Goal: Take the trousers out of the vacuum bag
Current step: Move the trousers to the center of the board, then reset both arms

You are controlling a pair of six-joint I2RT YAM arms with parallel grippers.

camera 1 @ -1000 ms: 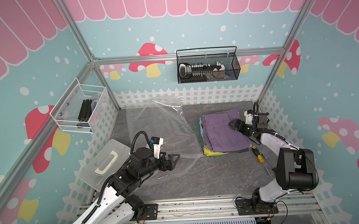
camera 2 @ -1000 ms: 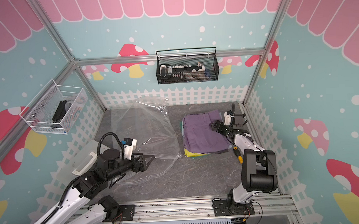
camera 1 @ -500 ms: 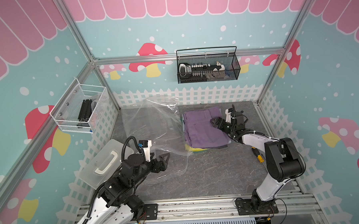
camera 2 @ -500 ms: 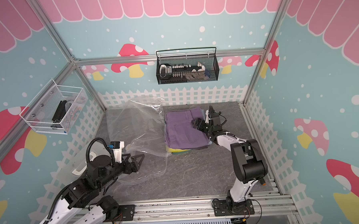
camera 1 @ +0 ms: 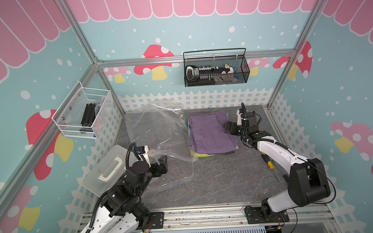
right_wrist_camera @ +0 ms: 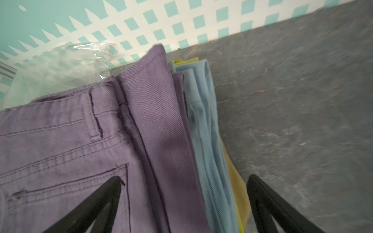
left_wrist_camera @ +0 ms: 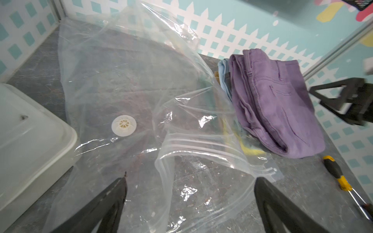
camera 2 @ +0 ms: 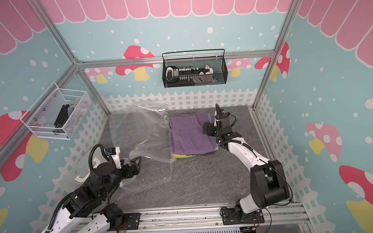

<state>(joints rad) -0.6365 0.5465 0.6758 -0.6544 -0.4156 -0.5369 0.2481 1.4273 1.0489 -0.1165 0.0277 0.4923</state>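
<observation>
Both agape: left pincer [left_wrist_camera: 190, 178] over vacuum bag [camera 1: 158, 127], right pincer [right_wrist_camera: 185, 177] over trousers [camera 1: 210, 133].

**Mushroom-print booth**

Teal walls [camera 1: 199, 34] carry white dots, red mushrooms, a pink scalloped band along the top and a white picket-fence strip [camera 1: 213, 98] at the base. An aluminium frame [camera 1: 135, 62] edges them. The floor [camera 1: 216, 180] is grey and marbled. A black wire basket [camera 1: 242, 74] hangs at the back, a white mesh basket [camera 1: 73, 126] on the left. The light is even.
</observation>
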